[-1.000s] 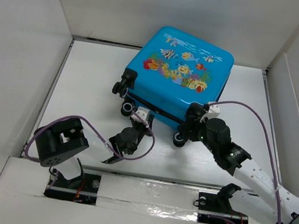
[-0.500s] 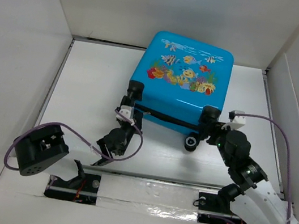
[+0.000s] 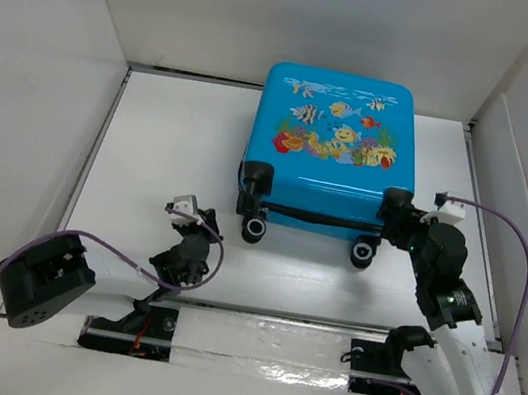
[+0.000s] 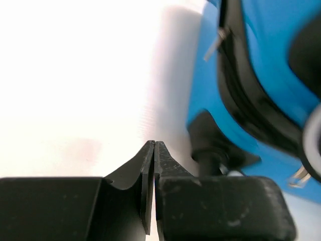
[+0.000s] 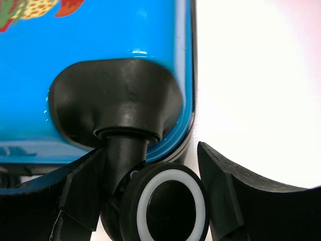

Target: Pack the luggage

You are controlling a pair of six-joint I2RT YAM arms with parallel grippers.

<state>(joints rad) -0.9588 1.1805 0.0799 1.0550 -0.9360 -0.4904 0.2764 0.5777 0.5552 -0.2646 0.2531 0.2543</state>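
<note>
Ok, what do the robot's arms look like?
Left arm and right arm: black joints, white sections, a looping purple cable on each. Left hand and right hand have black tapered fingers, with a small white block behind.

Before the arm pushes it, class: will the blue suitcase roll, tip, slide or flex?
The luggage lies flat on its broad face, so it probably won't tip. Its wheels stick out sideways, so it likely slides rather than rolls. It looks glossy and rigid, so it is probably stiff and slippery to grip.
</note>
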